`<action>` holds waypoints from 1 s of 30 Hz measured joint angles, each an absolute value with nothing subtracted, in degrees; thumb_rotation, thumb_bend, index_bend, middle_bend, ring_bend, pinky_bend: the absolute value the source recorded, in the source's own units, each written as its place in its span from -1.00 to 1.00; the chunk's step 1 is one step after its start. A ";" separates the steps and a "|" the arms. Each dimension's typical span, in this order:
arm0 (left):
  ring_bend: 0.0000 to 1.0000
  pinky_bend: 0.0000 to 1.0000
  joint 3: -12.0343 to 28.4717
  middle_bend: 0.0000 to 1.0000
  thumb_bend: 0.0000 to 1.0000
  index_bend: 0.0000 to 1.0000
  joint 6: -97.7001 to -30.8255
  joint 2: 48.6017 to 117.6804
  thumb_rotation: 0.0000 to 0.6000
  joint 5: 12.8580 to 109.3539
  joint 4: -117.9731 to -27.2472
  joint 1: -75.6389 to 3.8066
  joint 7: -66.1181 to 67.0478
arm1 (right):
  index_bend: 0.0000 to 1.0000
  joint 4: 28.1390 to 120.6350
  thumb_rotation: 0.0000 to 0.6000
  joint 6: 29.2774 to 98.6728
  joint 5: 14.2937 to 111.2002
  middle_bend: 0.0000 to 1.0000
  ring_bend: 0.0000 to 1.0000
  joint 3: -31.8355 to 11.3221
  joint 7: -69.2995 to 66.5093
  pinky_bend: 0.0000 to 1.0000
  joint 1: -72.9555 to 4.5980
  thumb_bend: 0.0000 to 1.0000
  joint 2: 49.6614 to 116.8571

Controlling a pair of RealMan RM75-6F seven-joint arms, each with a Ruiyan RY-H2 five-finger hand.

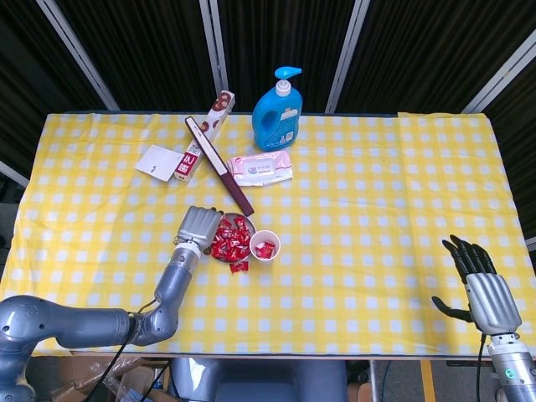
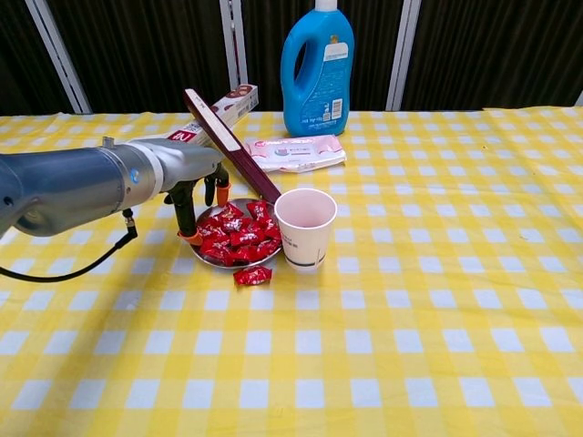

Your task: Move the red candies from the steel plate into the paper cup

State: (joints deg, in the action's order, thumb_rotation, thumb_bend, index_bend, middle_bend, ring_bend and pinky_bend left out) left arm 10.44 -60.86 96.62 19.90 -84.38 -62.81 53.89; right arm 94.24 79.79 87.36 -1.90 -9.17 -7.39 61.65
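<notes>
Filling the steel plate (image 2: 239,261), the red candies (image 2: 235,238) lie heaped near the middle of the table, with the paper cup (image 2: 305,228) standing upright just beside the plate on its right side; the head view shows at least one candy already inside the cup. One stray candy (image 2: 252,275) lies on the checked cloth (image 2: 410,300) just in front of the plate. The left hand (image 2: 196,187) is positioned over the plate's left edge, fingers pointing down and spread, orange fingertips (image 2: 189,238) at the edge of the heap; nothing is visibly held. The right hand (image 1: 481,289) is well apart at the table's right edge, fingers extended, empty. Risk assessment: the plate is shallow, so a sideways finger push would probably spill more candies onto the cloth. The wrappers look slick; a weak pinch may drop a piece during transfer. The cup is light and close, and contact from the hand could tip it. A dark red flat box (image 2: 232,150) rests close behind the plate and may obstruct the approach.
</notes>
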 measured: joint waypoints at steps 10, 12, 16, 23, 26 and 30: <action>0.57 0.74 10.46 -0.38 -0.60 -0.33 -60.00 99.03 1.00 19.74 -82.12 -63.41 54.15 | -1.00 94.35 1.00 79.69 87.29 -1.00 -1.00 -1.87 -9.35 -1.00 -7.39 -0.44 61.57; 0.57 0.74 10.53 -0.37 -0.60 -0.33 -59.81 99.78 1.00 19.56 -81.31 -63.62 54.29 | -1.00 94.38 1.00 79.61 87.31 -1.00 -1.00 -1.83 -9.43 -1.00 -7.41 -0.45 61.53; 0.59 0.75 10.62 -0.25 -0.57 -0.26 -59.49 100.96 1.00 19.42 -79.99 -64.06 54.72 | -1.00 94.41 1.00 79.52 87.29 -1.00 -1.00 -1.82 -9.62 -1.00 -7.44 -0.45 61.47; 0.61 0.77 10.31 0.06 -0.34 -0.05 -59.38 102.45 1.00 20.22 -78.36 -64.44 55.40 | -1.00 94.46 1.00 79.43 87.29 -1.00 -1.00 -1.80 -9.90 -1.00 -7.47 -0.45 61.41; 0.62 0.77 10.05 0.17 -0.26 0.05 -59.51 102.90 1.00 20.82 -77.89 -64.36 55.49 | -1.00 94.45 1.00 79.52 87.32 -1.00 -1.00 -1.82 -9.95 -1.00 -7.46 -0.44 61.43; 0.62 0.77 9.91 0.20 -0.18 0.08 -59.83 103.24 1.00 21.65 -77.62 -64.12 55.43 | -1.00 94.44 1.00 79.52 87.34 -1.00 -1.00 -1.79 -9.98 -1.00 -7.44 -0.45 61.43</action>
